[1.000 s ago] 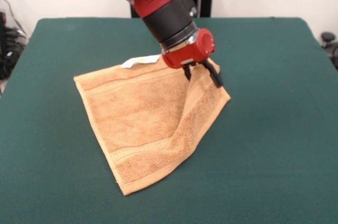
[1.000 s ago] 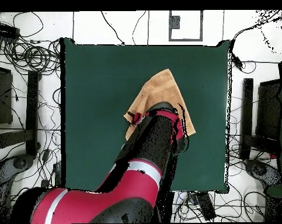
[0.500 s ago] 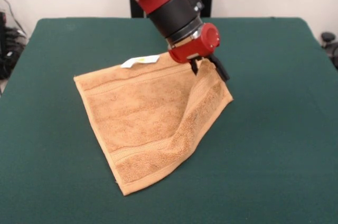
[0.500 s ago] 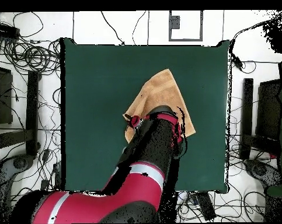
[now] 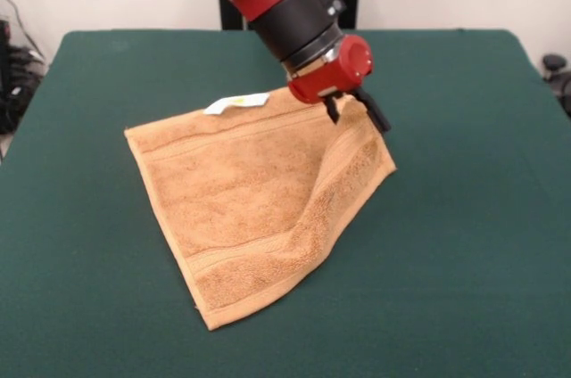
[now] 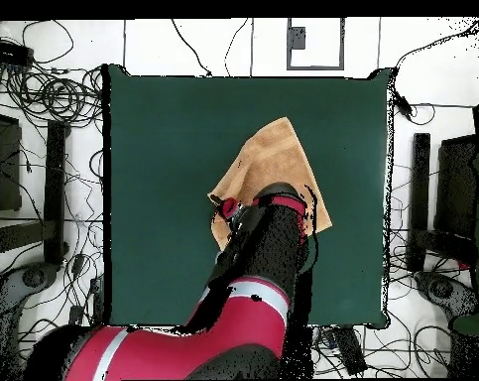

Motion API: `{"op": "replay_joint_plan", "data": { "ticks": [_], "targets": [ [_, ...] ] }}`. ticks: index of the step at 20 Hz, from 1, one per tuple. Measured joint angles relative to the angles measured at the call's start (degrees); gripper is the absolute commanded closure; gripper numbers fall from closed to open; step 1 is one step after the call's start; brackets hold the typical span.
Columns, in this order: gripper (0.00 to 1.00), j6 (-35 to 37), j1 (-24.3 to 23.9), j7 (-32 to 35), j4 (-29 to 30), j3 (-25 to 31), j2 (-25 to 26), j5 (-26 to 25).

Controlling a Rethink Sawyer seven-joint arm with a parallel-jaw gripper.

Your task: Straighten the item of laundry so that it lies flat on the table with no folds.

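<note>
The item of laundry (image 5: 241, 191), a golden-tan towel with a white tag (image 5: 236, 102) at its far edge, lies on the green table (image 5: 464, 217). Most of it is flat, but its right side rises in a fold up to my gripper (image 5: 357, 119). The gripper is shut on that raised right corner and holds it a little above the table. In the overhead view the towel (image 6: 273, 154) sits near the table's (image 6: 154, 179) middle, and my arm (image 6: 268, 248) covers its lower part and the gripper.
Green table surface surrounds the towel on all sides in both views. Cables and stands lie on the floor beyond the table's edges in the overhead view.
My gripper has moved slightly right and away from the towel's middle with the corner in it. The raised fold has stretched a little further right.
</note>
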Motion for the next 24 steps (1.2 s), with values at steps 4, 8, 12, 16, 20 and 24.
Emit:
{"op": "replay_joint_plan", "data": {
  "ticks": [4,8,12,16,20,24],
  "targets": [
    [0.00,0.0,0.3,0.0,0.1,0.2,0.0,0.0],
    [0.00,0.0,0.2,0.0,0.2,0.3,0.0,0.0],
    [0.00,0.0,-0.1,0.0,0.5,0.7,-0.1,0.5],
    [0.00,0.0,-0.5,0.0,1.1,1.3,-0.1,1.9],
    [0.00,0.0,-0.6,0.0,1.7,2.1,-0.1,2.5],
    [0.00,0.0,-0.7,0.0,2.0,3.2,-0.1,2.5]
  ]
}}
